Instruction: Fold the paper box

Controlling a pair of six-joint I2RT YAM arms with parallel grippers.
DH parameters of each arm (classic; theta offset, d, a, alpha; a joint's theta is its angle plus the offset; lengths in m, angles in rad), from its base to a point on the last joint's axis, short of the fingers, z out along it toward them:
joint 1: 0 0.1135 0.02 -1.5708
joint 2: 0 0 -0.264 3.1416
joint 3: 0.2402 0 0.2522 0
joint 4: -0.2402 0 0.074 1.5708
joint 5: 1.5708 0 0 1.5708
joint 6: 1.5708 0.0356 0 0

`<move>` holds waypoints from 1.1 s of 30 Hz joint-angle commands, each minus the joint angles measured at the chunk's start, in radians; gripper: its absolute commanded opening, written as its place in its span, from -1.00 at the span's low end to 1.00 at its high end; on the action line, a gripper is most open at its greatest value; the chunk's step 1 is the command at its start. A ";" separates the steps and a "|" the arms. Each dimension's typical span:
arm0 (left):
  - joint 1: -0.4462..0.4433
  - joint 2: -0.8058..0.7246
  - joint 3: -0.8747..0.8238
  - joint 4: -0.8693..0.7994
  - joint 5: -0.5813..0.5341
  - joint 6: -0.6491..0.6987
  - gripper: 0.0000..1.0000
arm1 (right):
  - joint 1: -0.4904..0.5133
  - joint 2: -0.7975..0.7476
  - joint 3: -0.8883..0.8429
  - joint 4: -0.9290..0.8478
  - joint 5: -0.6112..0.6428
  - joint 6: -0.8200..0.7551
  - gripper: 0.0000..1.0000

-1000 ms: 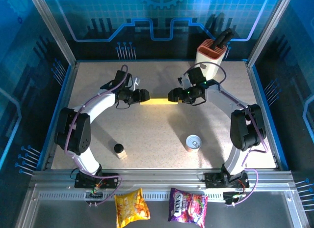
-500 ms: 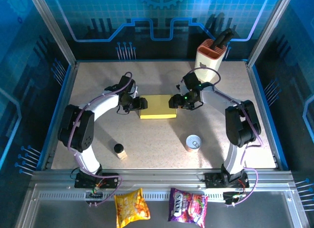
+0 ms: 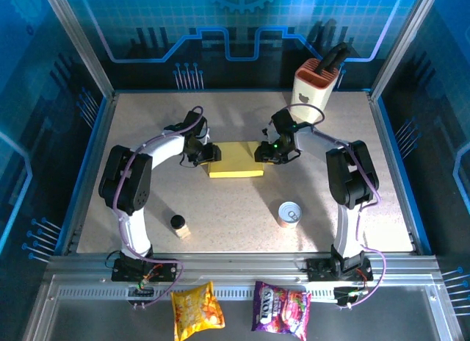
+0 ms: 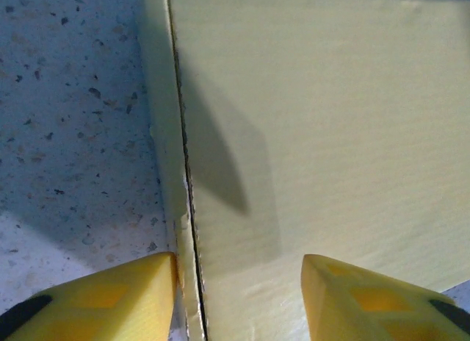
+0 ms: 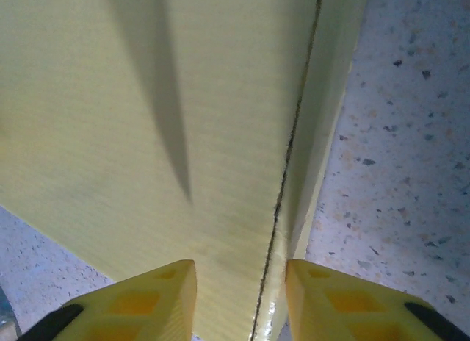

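Edges | left pincer [image 4: 236, 261], right pincer [image 5: 241, 266] straddle paper box [image 3: 236, 159] ends | table [image 4: 73, 98] alongside

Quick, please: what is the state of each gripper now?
Left gripper: open, jaws astride the left edge of the box; no grip seen.
Right gripper: open, jaws astride the box's right edge; no grip seen.

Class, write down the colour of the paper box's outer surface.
The paper box is plain pale yellow, best seen in the left wrist view.
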 commanded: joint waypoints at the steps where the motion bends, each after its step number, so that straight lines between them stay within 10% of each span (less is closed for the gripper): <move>1: 0.022 0.012 0.021 -0.008 0.032 0.005 -0.10 | 0.024 0.029 0.048 0.025 -0.046 0.017 -0.31; 33: 0.611 0.084 0.065 0.178 0.082 -0.085 -0.08 | 0.447 0.711 0.884 0.565 0.082 0.515 -0.41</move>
